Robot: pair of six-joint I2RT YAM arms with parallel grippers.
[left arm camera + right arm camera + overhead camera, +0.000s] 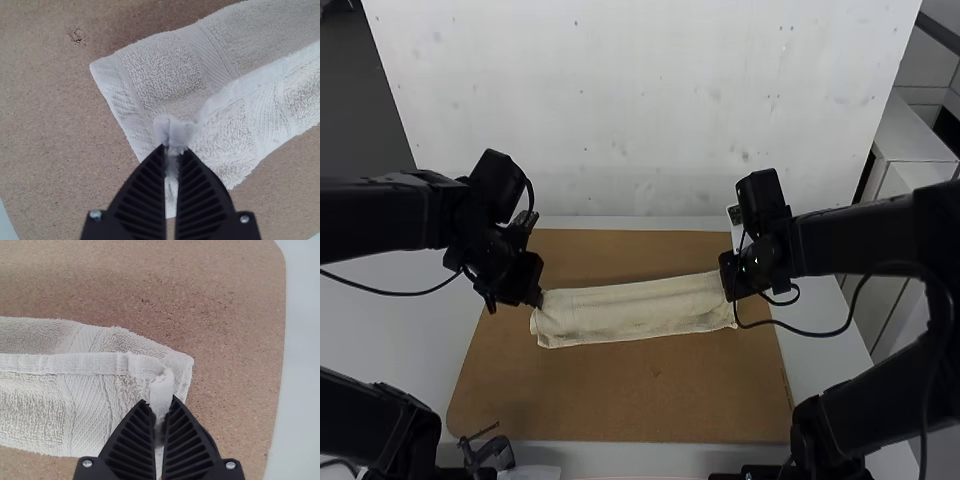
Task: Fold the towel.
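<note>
The towel lies in a long narrow strip on the brown board, between the two grippers. The left gripper has its black fingers closed on a pinch of cloth at the end beside it. The right gripper also is gripping a raised bit of the towel, at the other end. Beneath each gripper, one layer of the cloth rests over another. Under the board there is the white desk.
</note>
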